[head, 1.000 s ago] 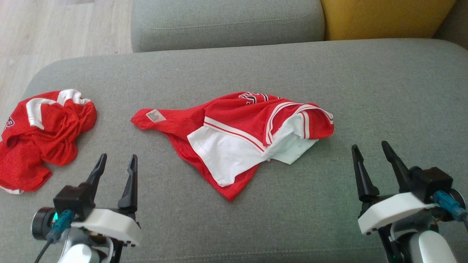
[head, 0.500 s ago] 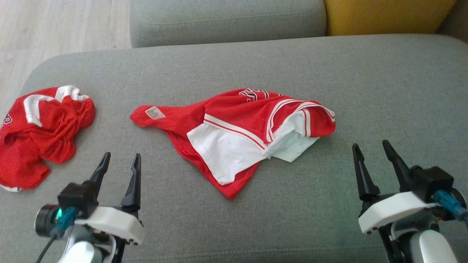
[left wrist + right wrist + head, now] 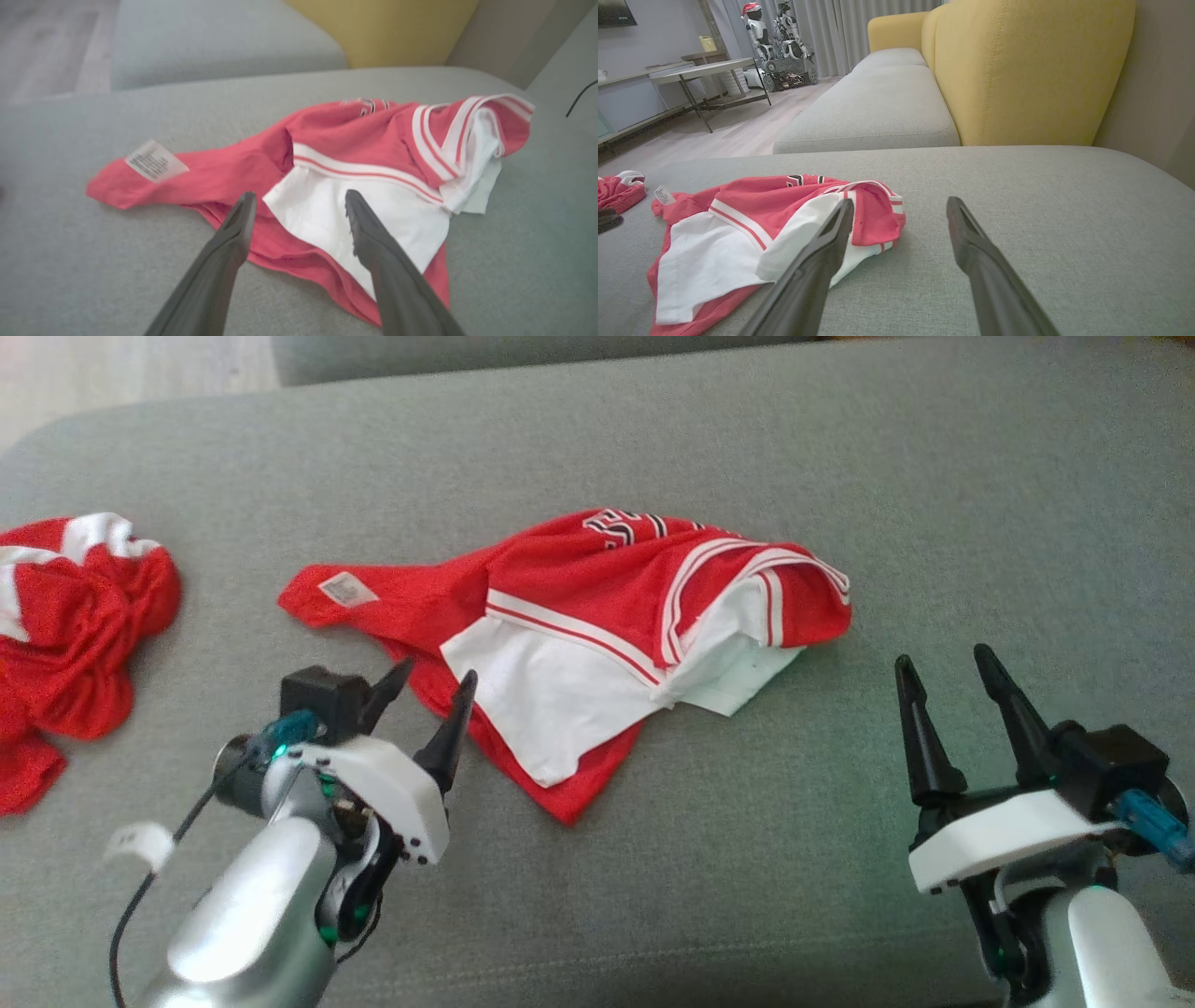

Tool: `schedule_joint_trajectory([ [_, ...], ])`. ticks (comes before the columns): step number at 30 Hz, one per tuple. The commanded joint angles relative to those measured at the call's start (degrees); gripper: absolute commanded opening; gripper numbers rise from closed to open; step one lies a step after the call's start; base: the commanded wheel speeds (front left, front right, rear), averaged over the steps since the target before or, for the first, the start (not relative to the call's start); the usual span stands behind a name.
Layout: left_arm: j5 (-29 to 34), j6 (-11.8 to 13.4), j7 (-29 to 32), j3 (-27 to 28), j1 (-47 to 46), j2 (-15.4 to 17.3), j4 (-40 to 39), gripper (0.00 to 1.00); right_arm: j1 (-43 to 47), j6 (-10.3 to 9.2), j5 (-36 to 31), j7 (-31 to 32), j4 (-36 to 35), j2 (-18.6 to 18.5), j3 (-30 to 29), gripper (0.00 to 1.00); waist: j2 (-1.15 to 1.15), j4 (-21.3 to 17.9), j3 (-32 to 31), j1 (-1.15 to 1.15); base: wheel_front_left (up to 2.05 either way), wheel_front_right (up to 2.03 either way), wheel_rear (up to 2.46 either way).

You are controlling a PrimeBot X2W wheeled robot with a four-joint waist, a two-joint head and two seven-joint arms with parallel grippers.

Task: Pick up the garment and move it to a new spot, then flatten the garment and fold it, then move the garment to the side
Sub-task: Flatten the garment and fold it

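The garment (image 3: pixel 579 607), a red mesh jersey with white panels and striped trim, lies crumpled in the middle of the grey sofa cushion (image 3: pixel 887 476). A white label shows on its left corner. My left gripper (image 3: pixel 434 677) is open at the garment's near left edge, tilted toward it. In the left wrist view its fingers (image 3: pixel 300 196) straddle the red hem and white panel of the garment (image 3: pixel 364 140); I cannot tell whether they touch. To the right of the garment and apart from it, my right gripper (image 3: pixel 941 658) stands open and empty. The right wrist view shows the garment (image 3: pixel 752 210) left of those fingers (image 3: pixel 901 201).
A second crumpled red and white garment (image 3: pixel 75 607) lies at the cushion's left end, also seen as the red heap (image 3: pixel 619 189) far left. A yellow backrest (image 3: pixel 1017 70) and another grey cushion (image 3: pixel 878 107) lie beyond. Wooden floor (image 3: pixel 121 373) borders the far left.
My left arm has swung right and forward, bringing its open fingers to the garment's near left edge. The head camera has tilted down. The right gripper holds about the same place.
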Motion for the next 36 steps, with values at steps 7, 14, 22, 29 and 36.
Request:
schedule_joint_trajectory([
  [7,-2.3,-3.6,1.8,1.7,-8.6,-1.1,8.9,1.00,-3.4,-0.04,0.9,-1.5,-1.5,-0.2,1.4,1.00,0.00,-2.8,3.6,0.00,0.00,0.00,0.00],
  [14,-3.4,-6.2,0.2,1.6,-12.8,-2.7,15.9,0.22,-4.5,-0.04,1.3,-2.5,-0.7,-0.2,1.3,1.00,0.00,-3.8,5.0,0.00,0.00,0.00,0.00],
  [22,-2.0,-7.0,-2.2,0.3,-15.3,-2.8,18.7,0.00,-4.9,-0.04,1.8,-3.0,-0.1,-0.2,0.7,1.00,0.00,-3.6,4.9,0.00,0.00,0.00,0.00],
  [29,0.3,-6.5,-5.6,-0.1,-18.3,-1.3,10.1,0.00,-4.7,-0.04,2.0,-3.2,-0.4,-0.2,-0.4,1.00,0.00,-3.3,3.8,0.00,0.00,0.00,0.00],
  [36,1.1,-6.5,0.1,1.2,-25.9,2.7,-2.2,0.00,-5.5,-0.04,3.3,-3.8,-1.0,-0.2,0.3,1.00,0.00,-5.6,4.9,0.00,0.00,0.00,0.00],
])
